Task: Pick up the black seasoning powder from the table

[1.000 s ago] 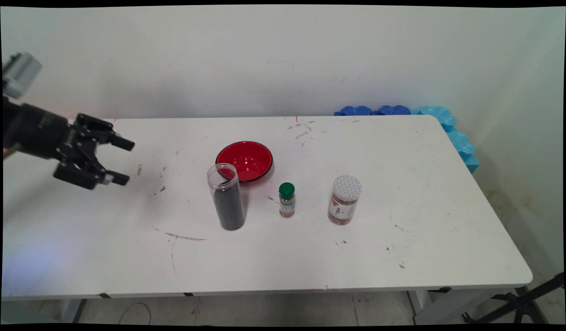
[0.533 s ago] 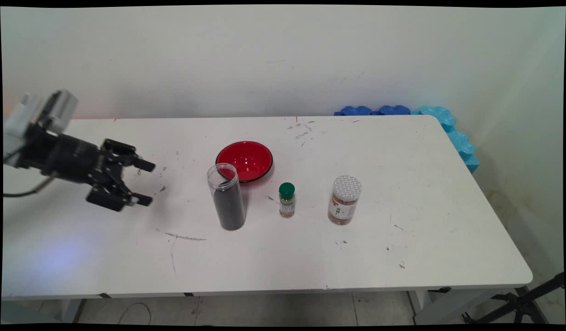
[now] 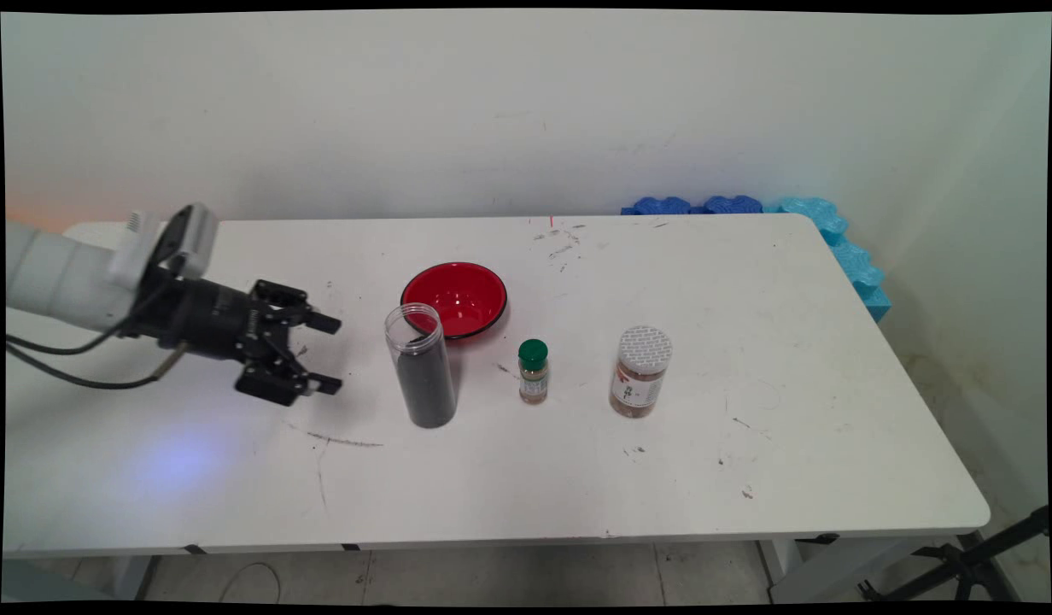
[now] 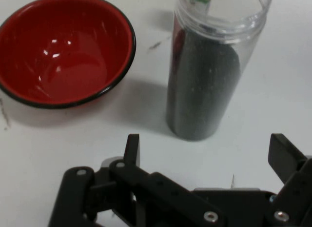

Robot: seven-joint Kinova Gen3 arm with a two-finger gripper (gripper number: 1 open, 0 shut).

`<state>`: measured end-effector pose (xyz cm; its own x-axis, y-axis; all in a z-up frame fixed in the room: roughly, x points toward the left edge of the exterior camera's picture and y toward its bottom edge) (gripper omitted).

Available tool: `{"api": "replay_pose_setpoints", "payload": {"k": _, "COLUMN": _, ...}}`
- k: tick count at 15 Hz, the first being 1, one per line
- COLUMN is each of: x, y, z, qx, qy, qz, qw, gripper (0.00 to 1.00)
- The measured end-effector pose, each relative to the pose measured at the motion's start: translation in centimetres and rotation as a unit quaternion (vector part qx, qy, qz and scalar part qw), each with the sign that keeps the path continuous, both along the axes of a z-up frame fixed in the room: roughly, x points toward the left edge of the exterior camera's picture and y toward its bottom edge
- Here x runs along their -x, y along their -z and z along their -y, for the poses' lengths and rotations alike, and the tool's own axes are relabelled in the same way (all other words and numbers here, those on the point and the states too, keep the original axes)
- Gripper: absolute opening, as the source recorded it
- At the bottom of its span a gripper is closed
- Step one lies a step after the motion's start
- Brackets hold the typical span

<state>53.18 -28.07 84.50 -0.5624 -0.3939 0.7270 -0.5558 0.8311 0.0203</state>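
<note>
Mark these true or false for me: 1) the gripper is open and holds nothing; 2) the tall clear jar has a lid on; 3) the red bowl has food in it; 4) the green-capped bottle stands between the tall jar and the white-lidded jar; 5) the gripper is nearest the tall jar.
1) True: the gripper is open, nothing between its fingers.
2) False: the tall clear jar is open at the top, part filled with dark contents.
3) False: the red bowl is empty.
4) True: the green-capped bottle stands between it and the white-lidded jar.
5) True, apart from it.
</note>
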Motion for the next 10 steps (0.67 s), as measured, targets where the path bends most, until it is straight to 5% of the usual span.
{"api": "replay_pose_setpoints", "payload": {"k": 10, "x": 3.7, "y": 3.1, "z": 2.7, "qx": -0.005, "qy": 0.010, "qz": -0.035, "qw": 0.9993, "gripper": 1.00}}
